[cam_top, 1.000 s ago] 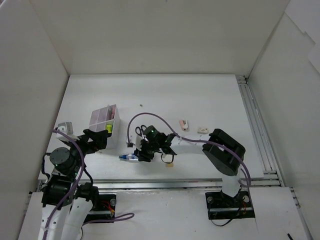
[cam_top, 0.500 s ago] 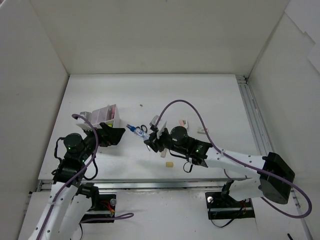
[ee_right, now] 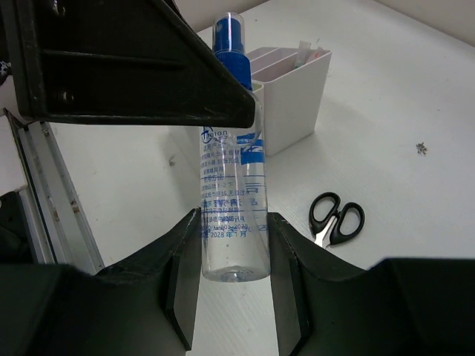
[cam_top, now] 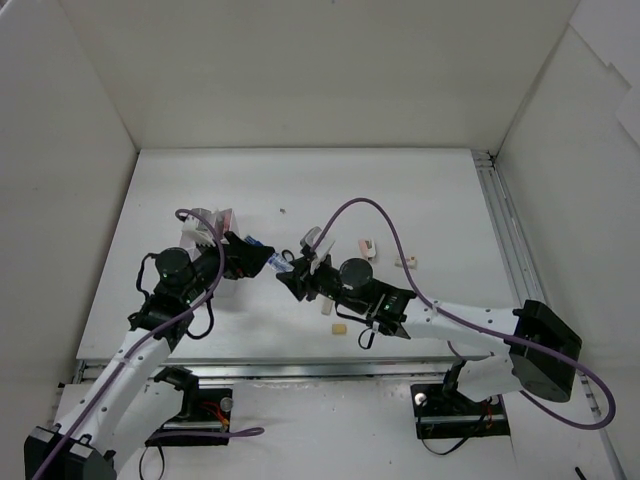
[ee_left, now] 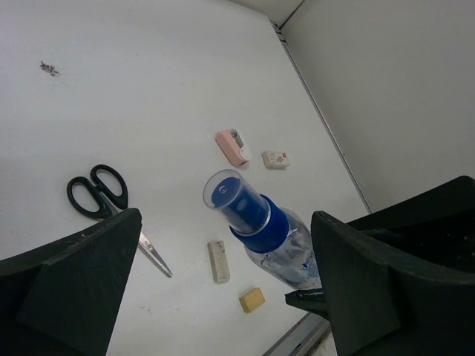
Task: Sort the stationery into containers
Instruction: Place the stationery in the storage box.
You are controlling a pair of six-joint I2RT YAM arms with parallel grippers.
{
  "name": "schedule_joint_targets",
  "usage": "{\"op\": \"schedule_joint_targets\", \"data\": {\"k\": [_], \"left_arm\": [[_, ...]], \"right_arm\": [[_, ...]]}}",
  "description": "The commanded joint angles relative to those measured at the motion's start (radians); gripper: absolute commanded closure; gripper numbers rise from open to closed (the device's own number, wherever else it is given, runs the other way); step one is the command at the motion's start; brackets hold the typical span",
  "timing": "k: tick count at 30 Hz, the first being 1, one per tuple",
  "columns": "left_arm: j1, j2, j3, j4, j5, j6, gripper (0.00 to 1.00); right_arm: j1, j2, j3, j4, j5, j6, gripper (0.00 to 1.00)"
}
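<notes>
Right gripper is clamped on a clear spray bottle, blue cap toward the left gripper. Left gripper is spread wide, straddling the cap without contact. From above, the divided container lies at 10 o'clock of the bottle.

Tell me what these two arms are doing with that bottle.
It looks like a handover above the table. The right gripper is clamped on the lower body of a small clear spray bottle with a blue top, holding it toward the left arm. The left gripper stands open, its fingers on either side of the capped end, not gripping. Scissors, a pink correction tape and erasers lie loose on the table; the white divided box stands nearby.
</notes>
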Motion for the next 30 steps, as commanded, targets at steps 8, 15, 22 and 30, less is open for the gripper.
{"op": "schedule_joint_targets", "data": {"k": [8,15,22,30], "left_arm": [[-0.034,0.039,0.048,0.222,0.102,-0.007,0.59],[-0.043,0.045,0.051,0.258,0.165,-0.018,1.00],[-0.043,-0.028,0.120,0.094,-0.068,0.118,1.00],[0.063,0.021,0.281,-0.069,-0.524,0.368,1.00]], "right_arm": [[0.018,0.005,0.049,0.213,0.035,-0.026,1.00],[0.018,0.048,0.087,0.215,0.107,-0.046,0.96],[0.020,0.003,0.067,0.213,0.182,-0.046,0.14],[0.006,-0.127,-0.069,0.210,0.328,-0.014,0.02]]}}
